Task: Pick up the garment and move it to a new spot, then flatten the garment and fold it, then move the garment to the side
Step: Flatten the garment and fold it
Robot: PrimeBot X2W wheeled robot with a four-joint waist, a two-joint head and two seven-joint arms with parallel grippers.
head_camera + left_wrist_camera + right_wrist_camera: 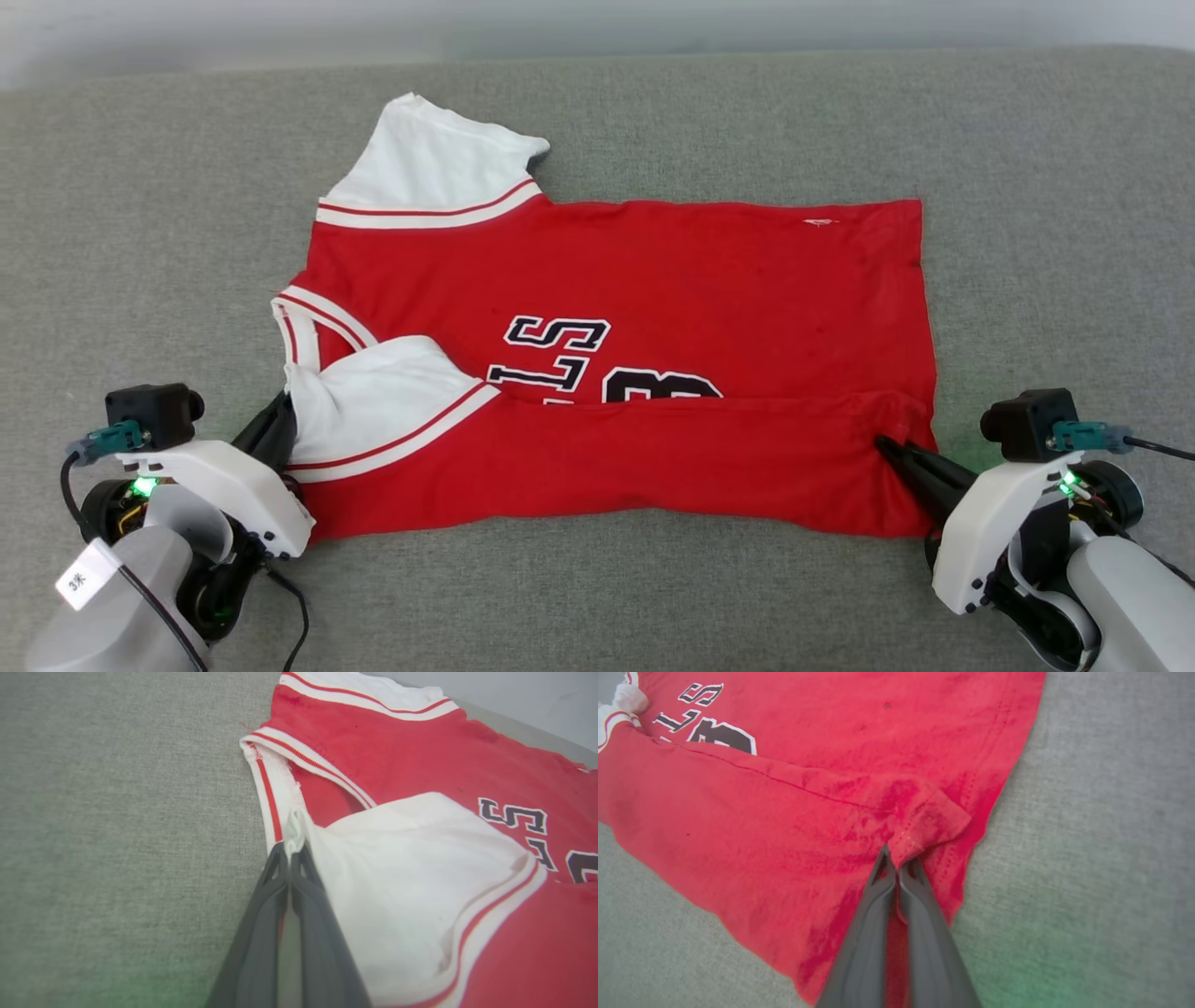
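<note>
The folding step is judged to be in hand. At the left, the left gripper (280,417) is closed on the white edge of the near sleeve (383,397), just beside the striped collar (303,313); in the left wrist view a tuft of white cloth is pinched between the closed fingers (275,877). In the middle, the garment (653,271) is spread across the grey cloth surface (140,233), collar to the left and hem to the right, with its near long side laid over the body so that the lettering (560,350) is partly covered. At the right, the right gripper (887,446) is clamped on the hem corner (924,816), which is bunched at the fingertips.

For the next move, both pinches would need to be let go together and the flap pressed flat before the far side is brought over.

Beyond the garment, a pale wall (597,23) is seen. The far sleeve (429,159) sticks out past the far edge and is judged to need tucking in; a crooked crease is risked if the flap is dragged by one gripper alone.
</note>
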